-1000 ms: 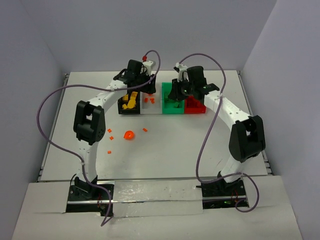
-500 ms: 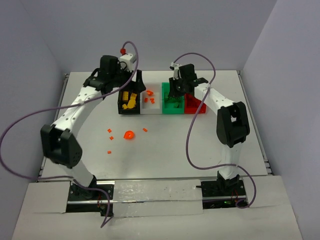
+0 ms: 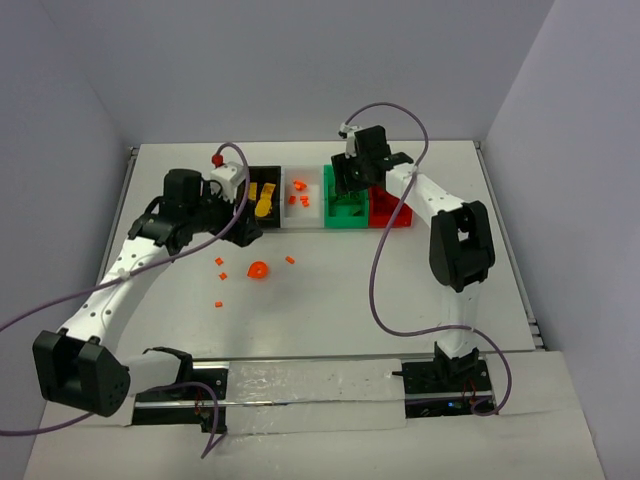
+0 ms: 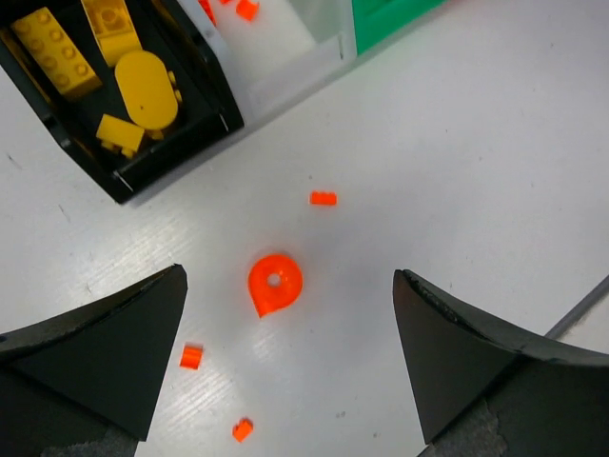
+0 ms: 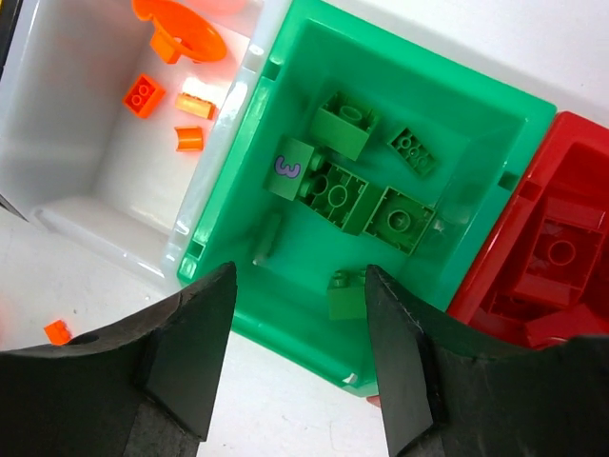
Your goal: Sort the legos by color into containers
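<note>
Orange teardrop piece (image 4: 274, 284) and a few small orange bits (image 4: 324, 198) lie loose on the table (image 4: 476, 143), on the near side of the bins. Left arm has swung back off the black bin (image 4: 171, 176) since a second ago. Its elbow now sits low at far left with the forearm reaching in. Left gripper (image 4: 288, 273) points down over the teardrop, fingers spread wider than before, nothing between them.

Left wrist view resolves yellow bricks (image 4: 143, 81) in the black bin; overhead they're just a yellow blur. White bin (image 5: 57, 224) holds orange pieces (image 5: 143, 95).

Right arm barely moved and is stretched forward, right gripper (image 5: 300, 269) above the green bin (image 5: 476, 105). Its jaws were together, now apart and empty. Right wrist view shows green bricks (image 5: 338, 190) inside, with the red bin (image 5: 571, 143) touching on the right.
</note>
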